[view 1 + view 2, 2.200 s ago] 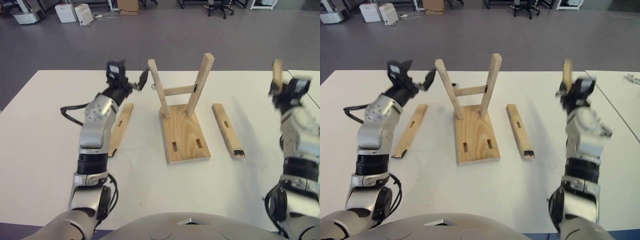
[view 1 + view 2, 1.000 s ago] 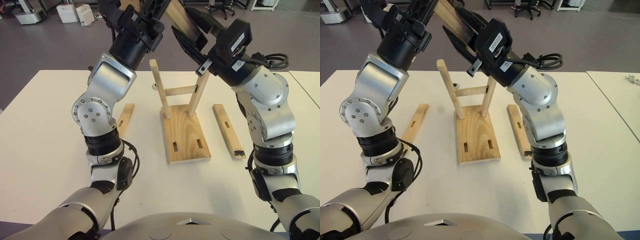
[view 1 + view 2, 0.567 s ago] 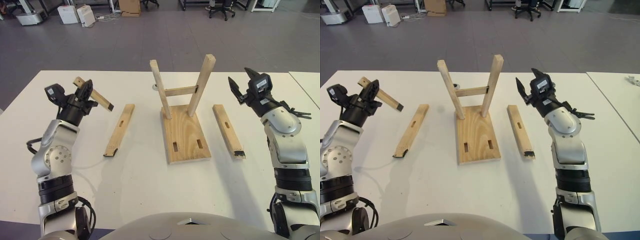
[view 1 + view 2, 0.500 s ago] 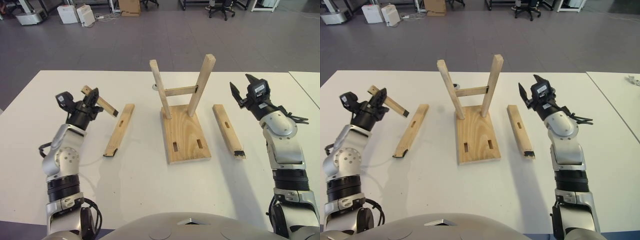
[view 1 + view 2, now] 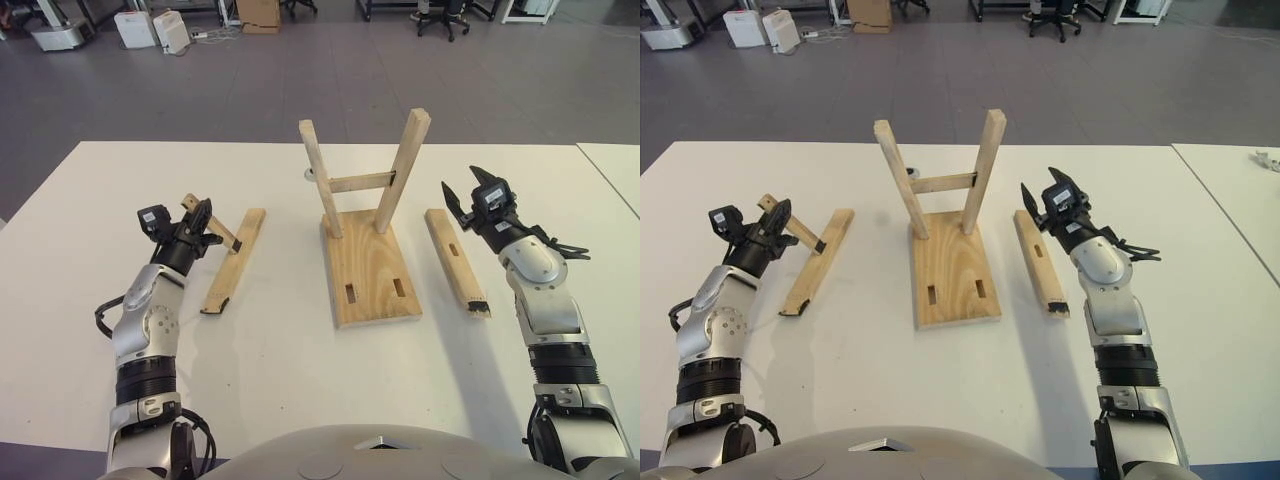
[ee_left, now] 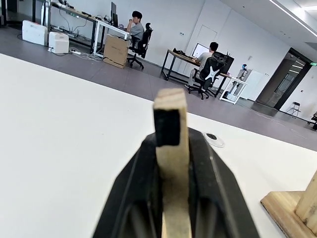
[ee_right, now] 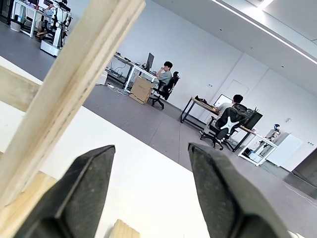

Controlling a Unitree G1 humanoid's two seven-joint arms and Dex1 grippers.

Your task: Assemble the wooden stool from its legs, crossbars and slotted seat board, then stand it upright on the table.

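All the stool parts look like pale bare wood, no shine to them, and the grain shows clearest on the seat board (image 5: 370,270). The loose leg left of the seat board (image 5: 232,258) and the loose leg right of it (image 5: 455,260) have dark, rough-looking ends. So does the stick (image 6: 171,148) pinched in the left gripper (image 5: 205,225). The table (image 5: 300,370) is smooth matt white. The left gripper and the right gripper (image 5: 460,180) both look like matt black plastic.

1. Bright, even overhead light fills the room, and the white desk (image 5: 60,230) reflects it softly.
2. Faint, soft-edged shadows lie on the desk beside the arms and the wood.
3. Ceiling light strips (image 7: 262,26) gleam in the background.
4. The left tool (image 6: 171,141) and its crossbar (image 6: 173,188) loom close to the lens.
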